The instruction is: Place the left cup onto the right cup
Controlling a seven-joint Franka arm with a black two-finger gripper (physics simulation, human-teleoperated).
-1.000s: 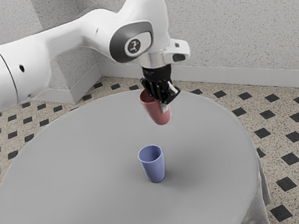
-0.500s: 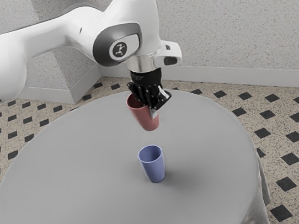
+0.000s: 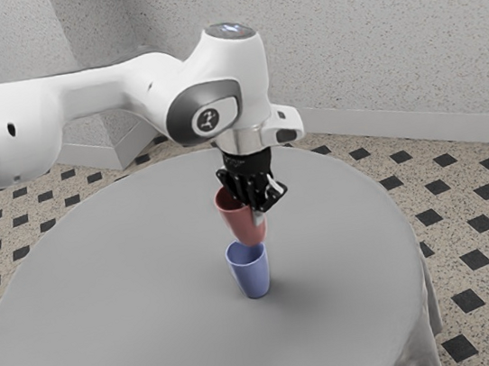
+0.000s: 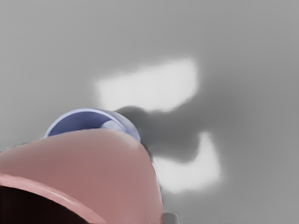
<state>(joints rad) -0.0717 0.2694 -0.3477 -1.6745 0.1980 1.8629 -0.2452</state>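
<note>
Over the middle of the table (image 3: 104,285), just above the blue cup (image 3: 249,271), holding the tilted red cup (image 3: 243,222) pinched by its rim wall in the closed gripper (image 3: 253,202); looks light, rigid and slick, so calls for a firm, steady pinch there.

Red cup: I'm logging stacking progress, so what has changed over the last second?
The hand, shut on the red cup, moved down and toward the exterior view's left, bringing the cup's base to the blue cup's mouth. Nothing was let go. The blue cup stayed put on the table.
</note>
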